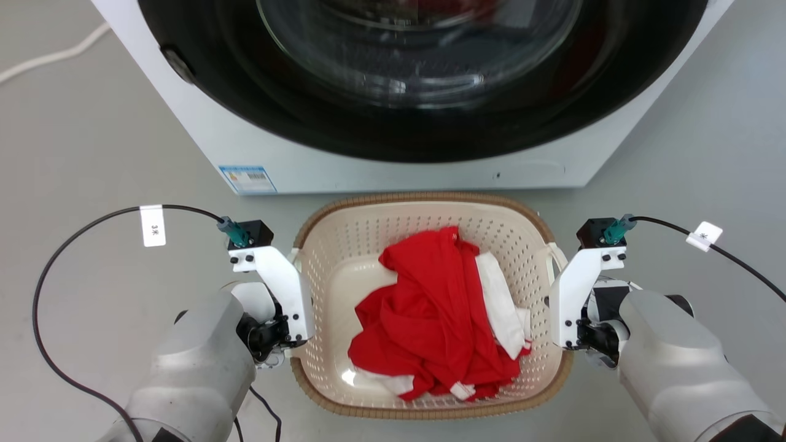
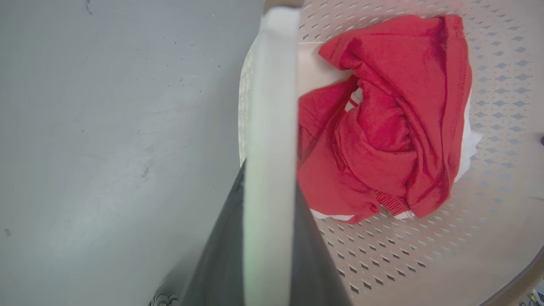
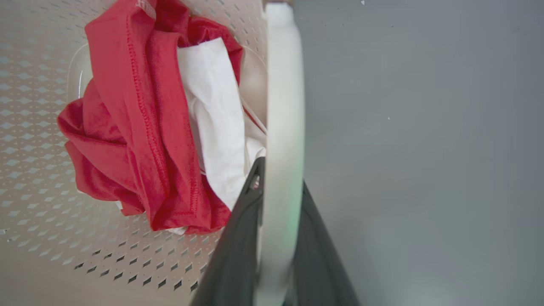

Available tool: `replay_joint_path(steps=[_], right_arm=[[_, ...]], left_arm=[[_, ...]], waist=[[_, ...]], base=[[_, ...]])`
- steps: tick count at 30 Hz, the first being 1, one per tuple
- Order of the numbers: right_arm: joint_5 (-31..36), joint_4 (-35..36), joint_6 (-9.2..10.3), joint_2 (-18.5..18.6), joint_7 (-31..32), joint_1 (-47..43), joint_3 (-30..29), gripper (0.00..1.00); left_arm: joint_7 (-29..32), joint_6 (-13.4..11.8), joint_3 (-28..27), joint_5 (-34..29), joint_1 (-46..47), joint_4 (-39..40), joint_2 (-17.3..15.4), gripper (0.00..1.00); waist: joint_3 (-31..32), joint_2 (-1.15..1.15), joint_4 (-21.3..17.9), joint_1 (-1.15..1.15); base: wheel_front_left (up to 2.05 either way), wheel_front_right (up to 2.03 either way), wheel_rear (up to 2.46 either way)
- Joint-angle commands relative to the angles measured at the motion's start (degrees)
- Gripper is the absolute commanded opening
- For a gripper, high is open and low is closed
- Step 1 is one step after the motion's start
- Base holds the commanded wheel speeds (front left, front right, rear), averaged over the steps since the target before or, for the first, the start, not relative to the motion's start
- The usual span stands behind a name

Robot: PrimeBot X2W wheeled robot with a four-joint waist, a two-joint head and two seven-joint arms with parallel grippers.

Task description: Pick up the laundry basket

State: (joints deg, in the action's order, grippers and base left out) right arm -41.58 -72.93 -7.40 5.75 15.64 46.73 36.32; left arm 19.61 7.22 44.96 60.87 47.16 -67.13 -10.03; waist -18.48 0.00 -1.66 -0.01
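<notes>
btwn l+r fingers (image 2: 216, 263): laundry basket (image 1: 368, 233)

On the floor (image 1: 80, 153), directly before the washing machine (image 1: 202, 116): the laundry basket (image 1: 430, 199), far rim just beside the machine's front. In the basket, a clothes heap (image 1: 430, 319), over the middle of the bottom, closer to the right wall than the left. At the basket's left side, the left handle (image 2: 272, 85), clamped between the two fingers of the left gripper (image 2: 270, 182), one finger on the floor side, one on the basket side. Mirrored at the right side: the right handle (image 3: 282, 106), clamped between the fingers of the right gripper (image 3: 280, 178). Far left on the floor, beside the machine, a cable (image 1: 55, 56), well apart from the basket.
</notes>
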Motion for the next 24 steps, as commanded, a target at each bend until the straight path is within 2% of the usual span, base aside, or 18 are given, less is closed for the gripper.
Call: replay_joint_path(steps=[1, 8, 24], right_arm=[[-0.8, 0.6, -0.16, 0.1, 2.3, -0.9, 0.8, 0.0], [-3.2, 1.5, -0.17, 0.7, 8.9, -1.7, 2.1, 0.0], [-6.1, 0.9, -0.17, 0.8, 17.0, -4.9, 4.4, 0.0]], left_arm=[[2.0, 0.4, 0.4, 1.1, -0.3, 0.2, 0.7, 0.0], [7.4, 0.5, 1.4, 3.0, -0.9, -0.4, 1.2, 0.0], [11.8, 0.5, 3.2, 5.1, -4.3, -1.4, 1.2, 0.0]], waist=[[3.8, 0.0, 0.5, 0.01], [8.9, 0.0, 1.0, 0.01], [17.1, 0.0, 0.6, 0.01]], base=[[0.0, 0.0, 0.0], [0.0, 0.0, 0.0], [0.0, 0.0, 0.0]])
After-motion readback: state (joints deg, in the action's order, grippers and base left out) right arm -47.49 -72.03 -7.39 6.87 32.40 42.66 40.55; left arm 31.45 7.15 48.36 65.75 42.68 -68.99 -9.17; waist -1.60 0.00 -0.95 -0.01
